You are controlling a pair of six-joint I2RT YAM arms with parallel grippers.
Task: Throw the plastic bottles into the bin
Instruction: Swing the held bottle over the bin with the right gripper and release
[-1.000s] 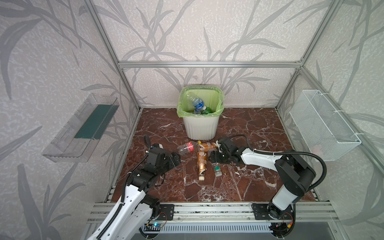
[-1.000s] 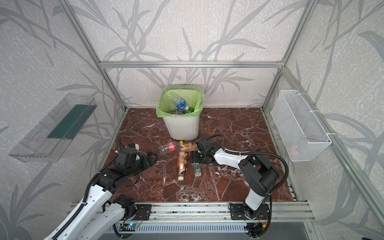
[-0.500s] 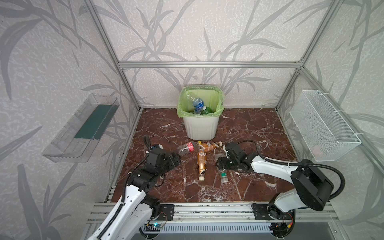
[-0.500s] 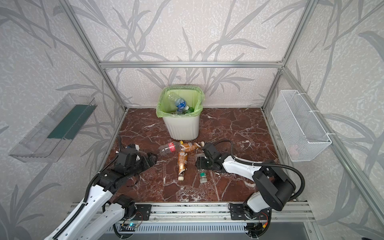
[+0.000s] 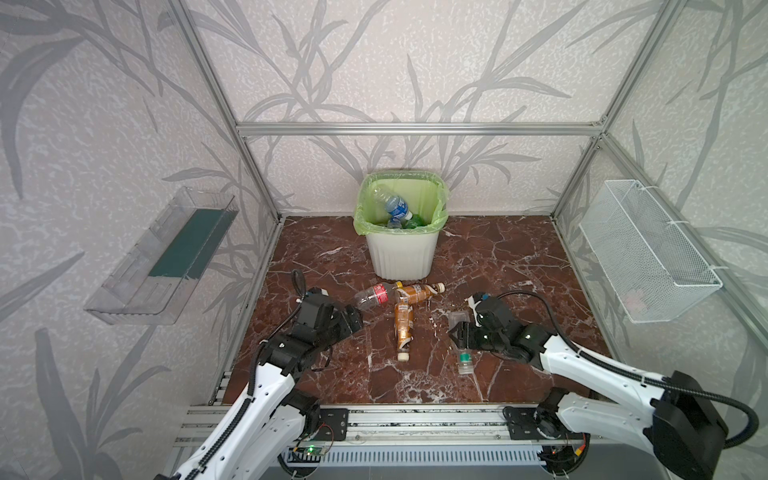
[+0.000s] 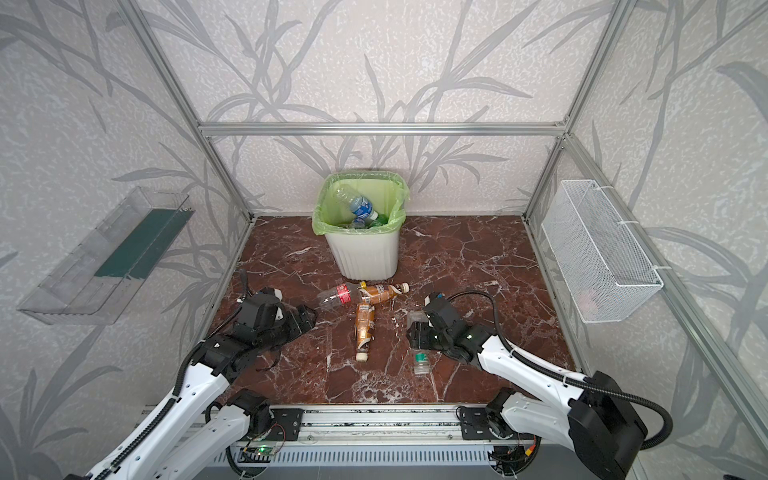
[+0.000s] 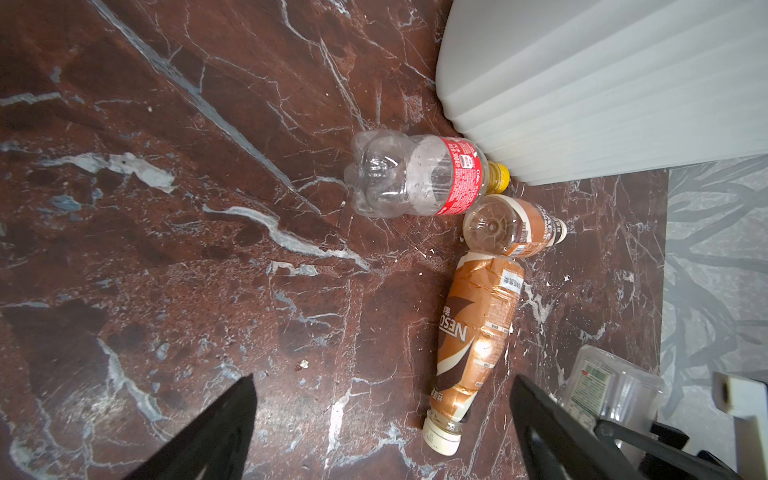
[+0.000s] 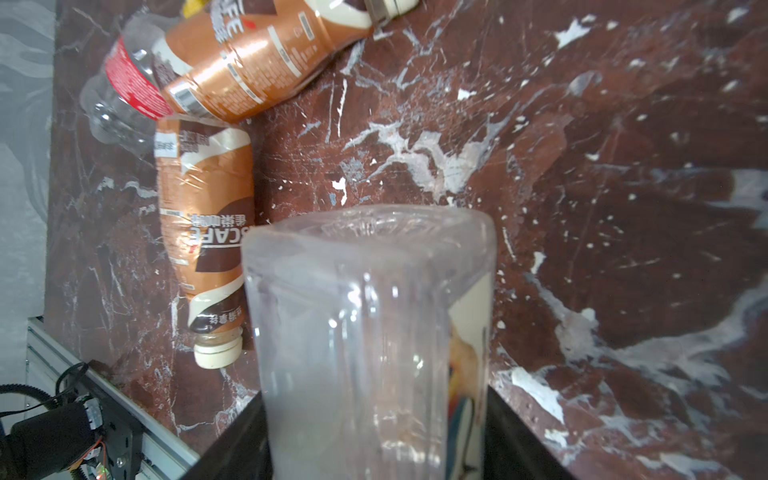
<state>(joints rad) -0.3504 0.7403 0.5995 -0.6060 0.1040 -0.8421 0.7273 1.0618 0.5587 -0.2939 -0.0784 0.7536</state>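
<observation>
Bottles are lying inside the bin at twelve o'clock on the table. At its six o'clock a red-labelled bottle and two amber bottles are lying touching. The right fingers are gripping a clear bottle at four o'clock from those; the left fingers are standing wide open, empty, at eight o'clock.

Clear wall tray, seemingly green-lined, white mesh basket, red-brown marble floor
</observation>
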